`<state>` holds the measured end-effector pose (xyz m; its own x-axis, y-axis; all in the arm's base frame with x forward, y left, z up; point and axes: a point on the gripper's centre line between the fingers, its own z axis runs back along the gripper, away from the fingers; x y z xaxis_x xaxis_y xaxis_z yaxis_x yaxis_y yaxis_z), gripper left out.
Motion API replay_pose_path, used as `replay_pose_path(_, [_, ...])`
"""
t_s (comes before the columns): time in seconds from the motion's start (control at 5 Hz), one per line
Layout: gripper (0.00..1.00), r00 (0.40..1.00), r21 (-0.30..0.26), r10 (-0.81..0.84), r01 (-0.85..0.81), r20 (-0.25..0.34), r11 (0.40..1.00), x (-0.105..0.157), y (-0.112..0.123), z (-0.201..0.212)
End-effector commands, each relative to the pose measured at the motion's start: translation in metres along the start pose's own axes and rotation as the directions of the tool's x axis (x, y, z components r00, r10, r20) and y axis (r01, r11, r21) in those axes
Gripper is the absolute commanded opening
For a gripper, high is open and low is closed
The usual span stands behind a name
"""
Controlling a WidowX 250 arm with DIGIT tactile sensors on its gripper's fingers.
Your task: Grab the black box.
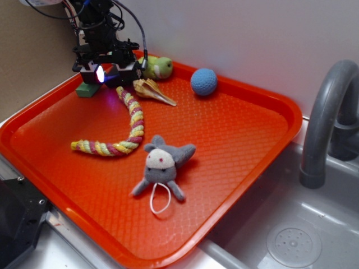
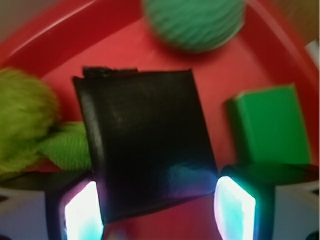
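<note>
The black box (image 2: pixel 145 140) fills the middle of the wrist view, slightly tilted, with its lower part between my two lit fingers (image 2: pixel 80 212). The left pad lies against its left side and the right pad touches its right lower corner. My gripper (image 2: pixel 159 205) is shut on the box. In the exterior view the gripper (image 1: pixel 109 77) is low over the back left corner of the orange tray (image 1: pixel 252 140), and the box is hidden behind it.
A flat green block (image 1: pixel 87 89) (image 2: pixel 270 125) lies just right of the box. A green plush (image 1: pixel 159 67) (image 2: pixel 25 120), a shell (image 1: pixel 152 89), a blue crocheted ball (image 1: pixel 203 82) (image 2: pixel 195 22), a striped rope (image 1: pixel 132 129) and a grey plush mouse (image 1: pixel 162 165) lie on the tray. A grey faucet (image 1: pixel 328 123) stands at the right.
</note>
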<state>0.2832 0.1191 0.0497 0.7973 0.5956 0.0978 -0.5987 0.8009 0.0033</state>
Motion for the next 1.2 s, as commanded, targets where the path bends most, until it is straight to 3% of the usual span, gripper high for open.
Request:
replay_pose_path(0.0, [0.0,0.989,-0.102,-0.111,0.121,0.095,0.987,-0.023,-0.009,0.094])
replay_pose_path(0.4, [0.0,0.965,-0.097,-0.256,0.261,0.057,0.96,-0.086,-0.015,0.148])
replay_pose_path(0.6, [0.0,0.925,-0.089,-0.377,0.38,0.042,0.921,-0.124,-0.014,0.171])
replay_pose_path(1.0, [0.0,0.907,-0.076,-0.42,0.421,0.038,0.904,-0.127,-0.014,0.173])
